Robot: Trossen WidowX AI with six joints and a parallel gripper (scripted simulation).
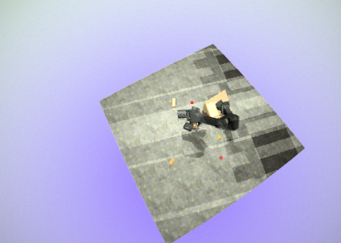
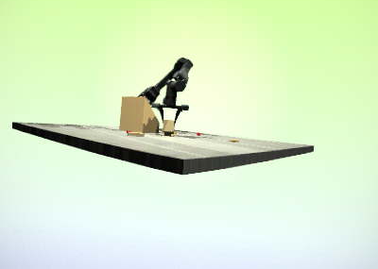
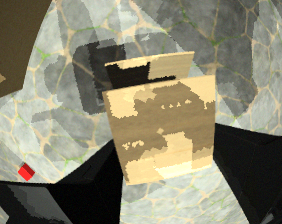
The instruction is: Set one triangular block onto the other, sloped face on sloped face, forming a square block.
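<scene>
My gripper is shut on one tan triangular block, a finger at each end. The block is low over the table, its broad face toward the wrist camera. The other triangular block shows just beyond its far edge in the wrist view, partly in shadow; the rest is hidden behind the held block. In the exterior view the lower block shows only as a dark strip beneath the held one. Whether the sloped faces touch cannot be told. In the top view the arm mostly covers both.
A large tan box with a slanted side stands close to the arm. Small pieces lie around: a tan strip, an orange strip, red cubes and a yellow piece.
</scene>
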